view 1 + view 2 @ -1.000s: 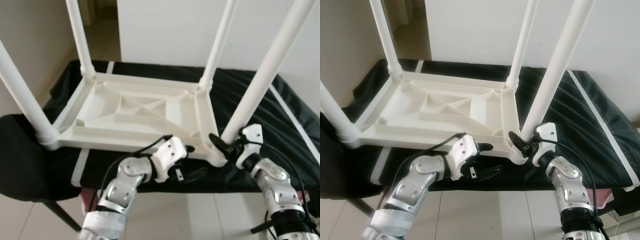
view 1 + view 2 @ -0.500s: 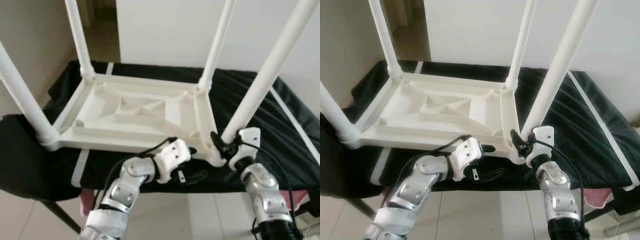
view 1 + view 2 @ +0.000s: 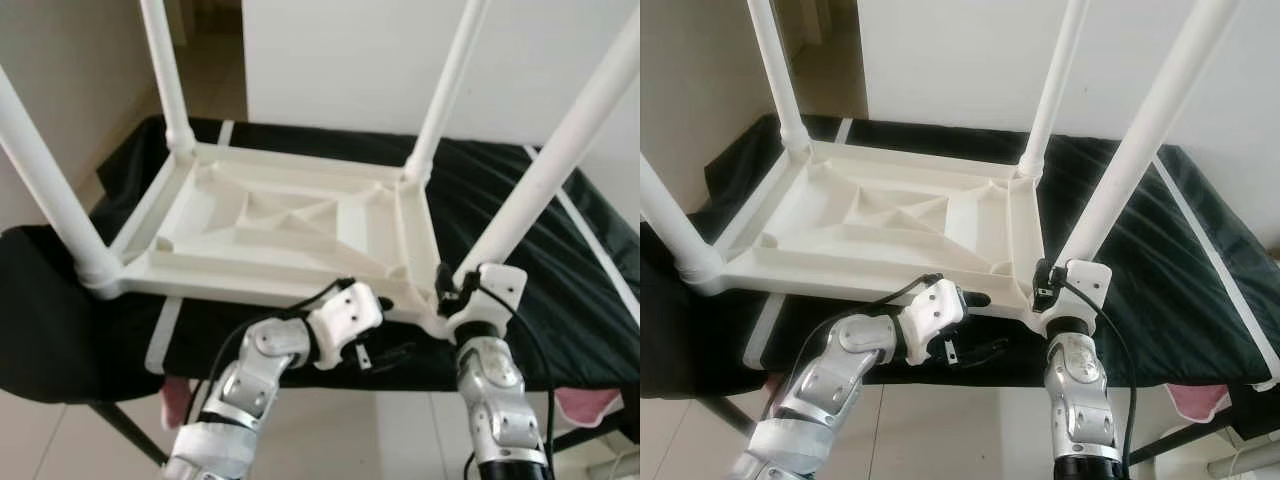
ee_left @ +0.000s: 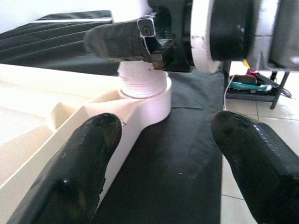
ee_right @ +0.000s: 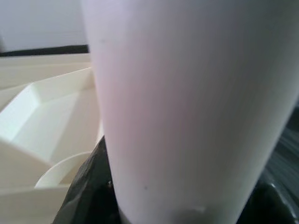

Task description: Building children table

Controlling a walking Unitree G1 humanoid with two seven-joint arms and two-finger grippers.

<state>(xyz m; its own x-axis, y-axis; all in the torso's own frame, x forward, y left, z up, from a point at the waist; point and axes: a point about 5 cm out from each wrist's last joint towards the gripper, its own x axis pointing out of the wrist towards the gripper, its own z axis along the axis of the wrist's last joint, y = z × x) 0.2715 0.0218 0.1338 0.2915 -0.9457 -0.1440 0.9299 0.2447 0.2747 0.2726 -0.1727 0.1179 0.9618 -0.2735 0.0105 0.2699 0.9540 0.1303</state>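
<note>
The white plastic children's table (image 3: 285, 225) lies upside down on a black cloth-covered work surface (image 3: 560, 270), its ribbed underside facing up and all four legs standing in their corner sockets, long axes rising steeply and splaying a little outward. The leg that matters is the near right leg (image 3: 540, 180), seated in the corner socket (image 4: 145, 100) closest to the robot. The right gripper (image 3: 447, 290) sits right at the base of that leg, where it meets the socket; the right wrist view has the white tube pressed up close with a black finger (image 5: 88, 191) against its side, so I'd judge it clamped around the leg, probably to twist or press it home. The left gripper (image 3: 385, 335) hangs just beside the table's near edge, a little left of the same corner, fingers spread with nothing between them, one finger (image 4: 79, 172) alongside the rim. The right arm is plainly the nearer one, and any seating push would run down along the leg's axis into the socket.
</note>
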